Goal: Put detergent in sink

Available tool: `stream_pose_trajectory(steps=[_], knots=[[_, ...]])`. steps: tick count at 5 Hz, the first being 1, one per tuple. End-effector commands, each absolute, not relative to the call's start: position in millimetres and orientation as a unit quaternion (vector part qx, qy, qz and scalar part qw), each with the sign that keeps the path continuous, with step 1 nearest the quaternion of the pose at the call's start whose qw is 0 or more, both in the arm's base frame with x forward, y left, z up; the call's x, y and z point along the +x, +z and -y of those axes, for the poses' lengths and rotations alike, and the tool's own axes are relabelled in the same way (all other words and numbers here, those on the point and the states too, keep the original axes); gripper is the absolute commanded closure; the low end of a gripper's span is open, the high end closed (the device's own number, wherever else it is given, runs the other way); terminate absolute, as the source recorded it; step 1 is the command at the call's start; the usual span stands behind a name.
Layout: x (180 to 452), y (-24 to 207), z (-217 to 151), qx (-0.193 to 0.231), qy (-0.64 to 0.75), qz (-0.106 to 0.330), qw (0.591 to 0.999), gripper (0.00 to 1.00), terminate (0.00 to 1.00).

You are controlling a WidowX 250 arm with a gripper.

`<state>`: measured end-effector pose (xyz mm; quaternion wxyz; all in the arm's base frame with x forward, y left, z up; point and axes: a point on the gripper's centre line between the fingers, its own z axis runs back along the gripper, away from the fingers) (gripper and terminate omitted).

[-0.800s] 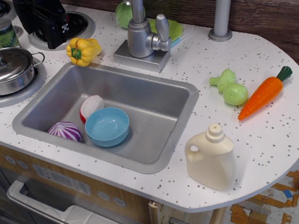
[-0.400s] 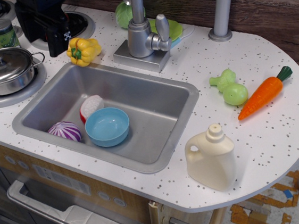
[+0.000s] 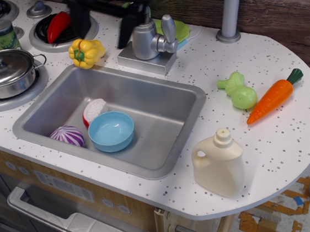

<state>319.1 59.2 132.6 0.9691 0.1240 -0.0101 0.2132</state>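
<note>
1. Detergent jug (image 3: 218, 165) upright on counter, near front edge, just right of sink (image 3: 164, 152); untouched.
2. Sink holds blue bowl (image 3: 111, 131), two toy foods.
3. Gripper (image 3: 103, 23) at back by faucet (image 3: 149, 36), fingers spread, empty. Approach step; next, cross to jug.

We see the cream-white detergent jug (image 3: 218, 165) standing upright on the counter (image 3: 289, 129), capped, just beside our steel sink's (image 3: 165, 106) front right corner, outside the basin.
</note>
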Motion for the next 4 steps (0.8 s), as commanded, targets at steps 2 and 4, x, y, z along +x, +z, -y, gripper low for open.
stream_pose_trajectory(steps=[2,4], knots=[[316,181,42,0.081,0.494,0.018,0.865,0.00,0.00],[283,157,73,0.078,0.638,0.013,0.766,0.00,0.00]])
